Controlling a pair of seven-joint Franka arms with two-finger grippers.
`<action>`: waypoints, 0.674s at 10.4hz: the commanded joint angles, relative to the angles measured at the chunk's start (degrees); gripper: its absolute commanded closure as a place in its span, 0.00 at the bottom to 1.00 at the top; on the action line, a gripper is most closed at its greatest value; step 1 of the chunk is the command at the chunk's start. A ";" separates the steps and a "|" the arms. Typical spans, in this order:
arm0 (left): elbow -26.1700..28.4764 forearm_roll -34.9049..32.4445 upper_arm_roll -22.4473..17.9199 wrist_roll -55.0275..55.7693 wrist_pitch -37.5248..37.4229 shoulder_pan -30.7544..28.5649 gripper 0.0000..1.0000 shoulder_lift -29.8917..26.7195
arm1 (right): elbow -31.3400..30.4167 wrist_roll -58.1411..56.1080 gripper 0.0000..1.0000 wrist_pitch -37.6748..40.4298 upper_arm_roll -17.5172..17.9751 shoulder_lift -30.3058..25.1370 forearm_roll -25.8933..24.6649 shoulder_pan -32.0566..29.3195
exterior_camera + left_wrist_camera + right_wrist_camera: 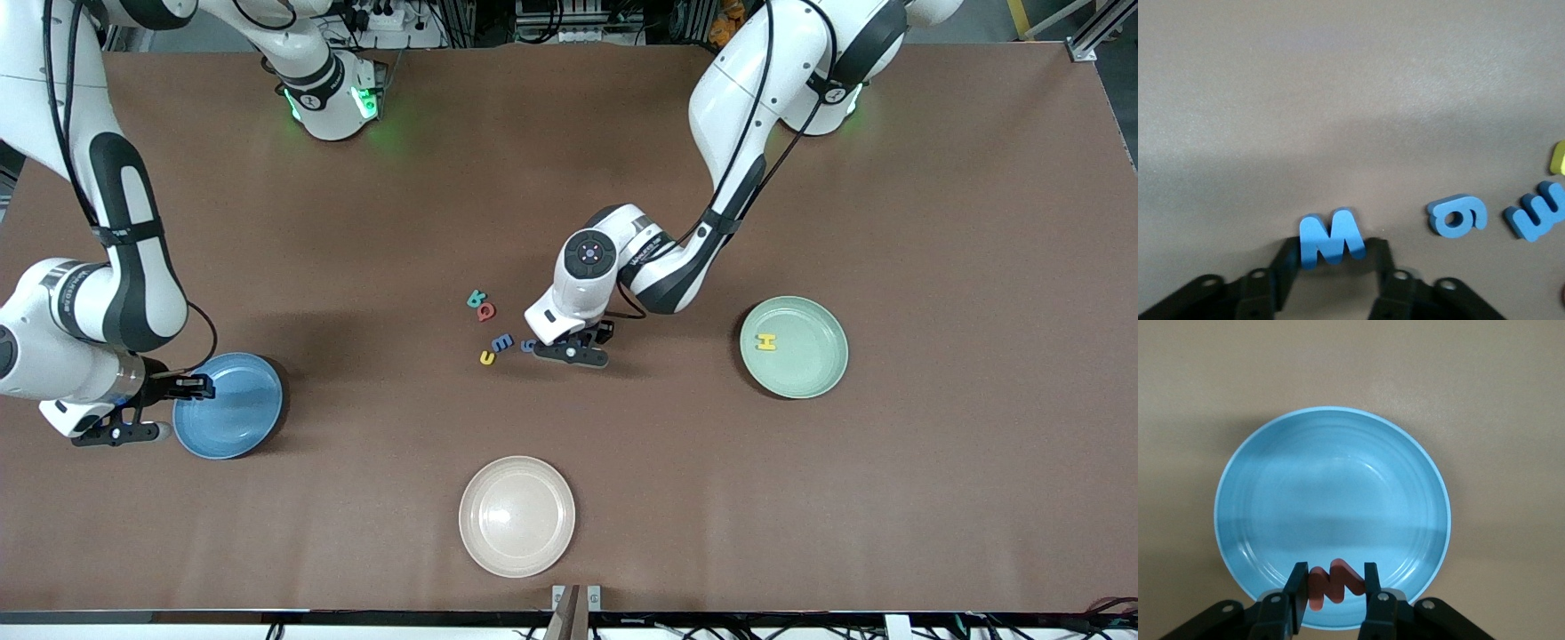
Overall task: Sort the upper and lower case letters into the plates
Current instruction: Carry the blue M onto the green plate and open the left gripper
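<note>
My left gripper (573,348) is down on the table at the loose letters, its fingers closing on either side of a blue letter M (1331,237). Beside it lie a small blue letter (1458,215), a blue E (503,342), a yellow u (487,357), a red Q (485,311) and a teal letter (476,298). A yellow H (766,342) rests in the mint green plate (813,378). My right gripper (1334,583) is shut on a red letter (1335,583) over the rim of the light blue plate (1331,487), at the right arm's end of the table.
A cream-beige plate (516,516) sits near the front camera at the table's middle. The mint green plate lies toward the left arm's end. Brown tabletop surrounds the letter cluster.
</note>
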State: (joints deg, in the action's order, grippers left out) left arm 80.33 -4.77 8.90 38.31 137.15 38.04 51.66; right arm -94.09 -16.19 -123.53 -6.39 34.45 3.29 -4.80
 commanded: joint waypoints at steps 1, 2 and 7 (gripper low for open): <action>-1.41 0.37 -0.64 0.01 0.57 0.89 0.66 1.25 | 1.28 0.55 1.00 -0.13 0.58 1.32 0.05 -0.74; -1.41 0.37 -0.64 -0.17 0.57 0.89 0.73 1.25 | 1.37 0.55 1.00 -0.22 0.67 1.49 0.14 -0.74; -1.41 0.37 -0.64 -0.78 -4.23 0.10 0.80 -1.03 | 1.28 4.47 0.00 1.88 0.93 0.18 0.32 -0.21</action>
State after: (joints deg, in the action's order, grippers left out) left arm 79.72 -4.77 8.80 38.30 136.30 38.09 51.67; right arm -93.58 -14.95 -123.46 -6.30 35.17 3.45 -4.78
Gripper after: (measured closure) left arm 0.590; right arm 0.251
